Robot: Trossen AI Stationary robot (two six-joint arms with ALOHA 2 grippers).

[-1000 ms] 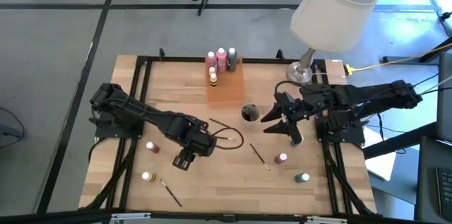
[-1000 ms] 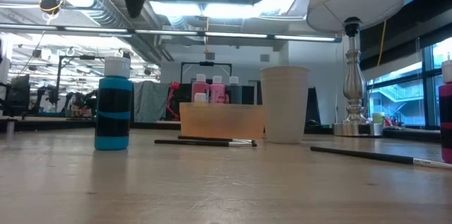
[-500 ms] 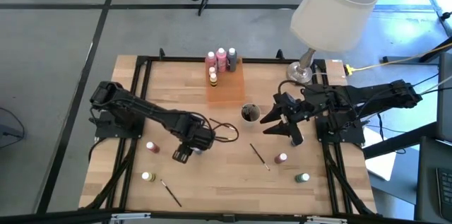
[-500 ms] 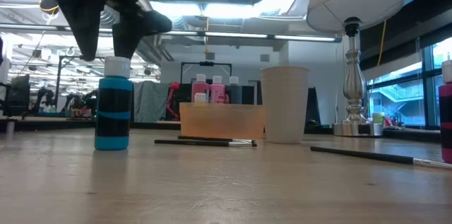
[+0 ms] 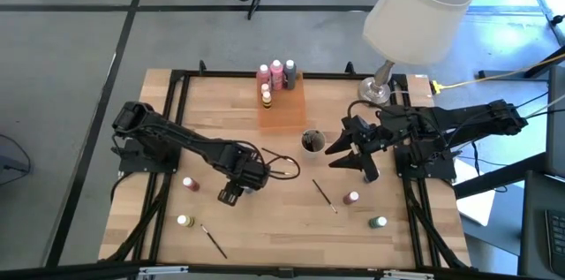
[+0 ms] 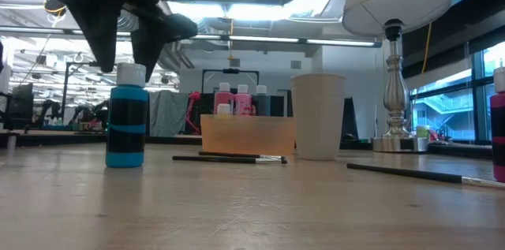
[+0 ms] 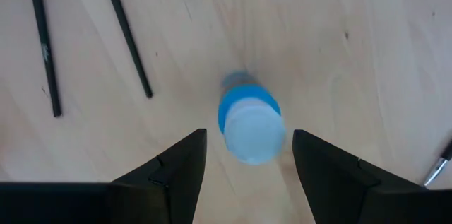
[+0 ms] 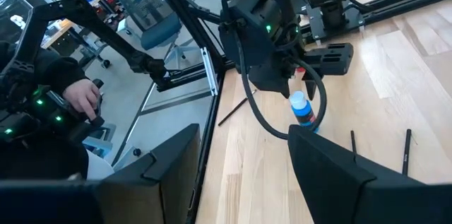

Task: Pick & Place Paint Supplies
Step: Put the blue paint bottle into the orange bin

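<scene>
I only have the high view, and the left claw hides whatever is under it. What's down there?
Observer: A blue paint bottle with a white cap, standing upright between the left claw's spread fingers.
Operator: How low is the claw?
Observer: In the low view its fingertips are about level with the cap, above the blue body; nothing is gripped yet.
Operator: Anyone near the table?
Observer: The right wrist view shows a person's hand on a dark handle beyond the table.

Counted from above: five paint bottles (image 5: 276, 76) stand on one orange tray (image 5: 282, 108), and six more stand loose on the table (image 5: 291, 227), the blue bottle (image 6: 126, 124) included. Four brushes (image 5: 323, 192) lie loose. One cup (image 5: 312, 141), one lamp (image 5: 415, 15).
</scene>
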